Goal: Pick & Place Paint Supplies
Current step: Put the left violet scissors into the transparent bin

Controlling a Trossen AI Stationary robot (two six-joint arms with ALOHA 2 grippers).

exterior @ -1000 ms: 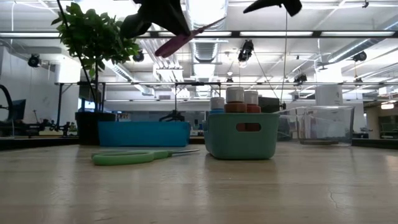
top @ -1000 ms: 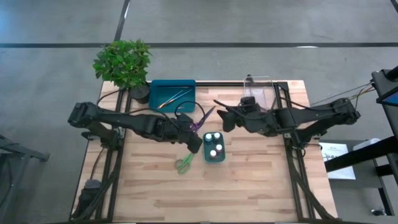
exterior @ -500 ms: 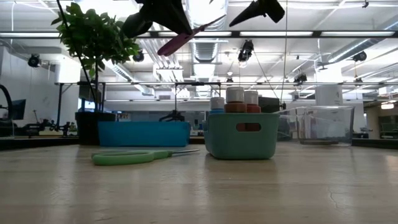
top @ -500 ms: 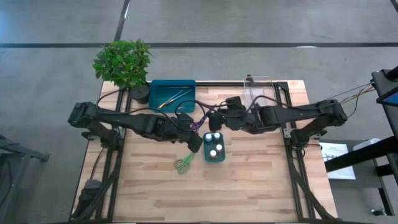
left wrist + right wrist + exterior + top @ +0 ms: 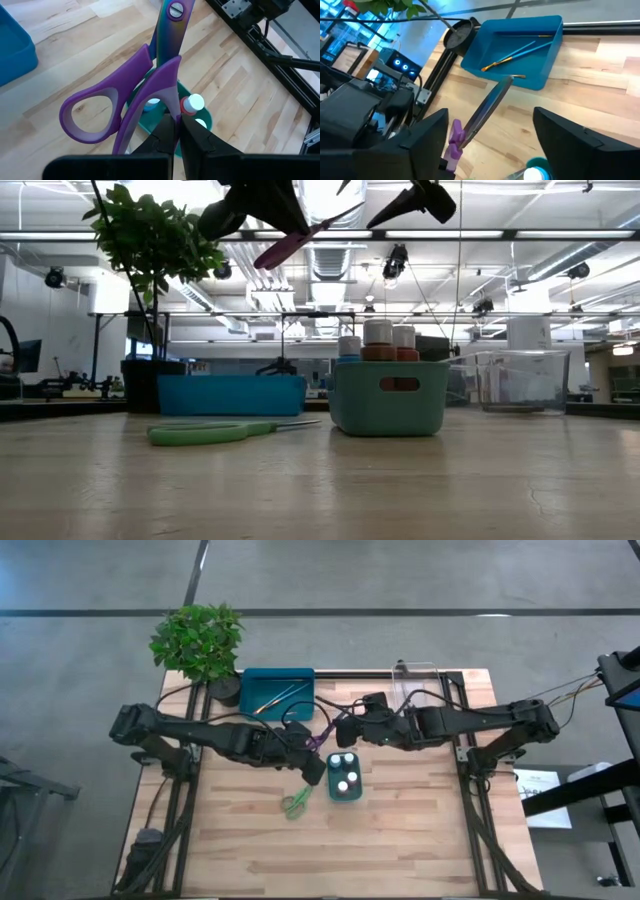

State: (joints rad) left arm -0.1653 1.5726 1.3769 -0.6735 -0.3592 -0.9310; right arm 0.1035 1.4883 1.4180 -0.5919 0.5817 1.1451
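Note:
My left gripper [image 5: 312, 762] is shut on purple scissors [image 5: 150, 85] and holds them well above the table, blades [image 5: 330, 726] slanting up toward the far right. My right gripper [image 5: 490, 116] is open; its fingers stand on either side of the blades [image 5: 487, 107] without touching them. White-capped pots [image 5: 345, 772] stand in a small teal tray [image 5: 385, 395]. Green scissors [image 5: 296, 803] lie flat on the table to the tray's left. Thin brushes [image 5: 520, 51] lie in the blue tray [image 5: 277, 690]. My left gripper pinches one purple handle loop [image 5: 169, 102] of the scissors between its two fingers [image 5: 197, 142], near that loop's outer end. The fingers come from the table's left, slanting down. The scissors are lifted clear, sticking out beyond the fingers with the blades shut and tilted upward.
A potted plant [image 5: 198, 640] stands at the far left corner. A clear plastic tray [image 5: 420, 688] sits at the far right. The near half of the wooden table [image 5: 340, 850] is bare board.
My right gripper has gone toward the table's left, up to the blades of the purple scissors, and now has its fingers on either side of them. My left gripper and the scissors have kept still.

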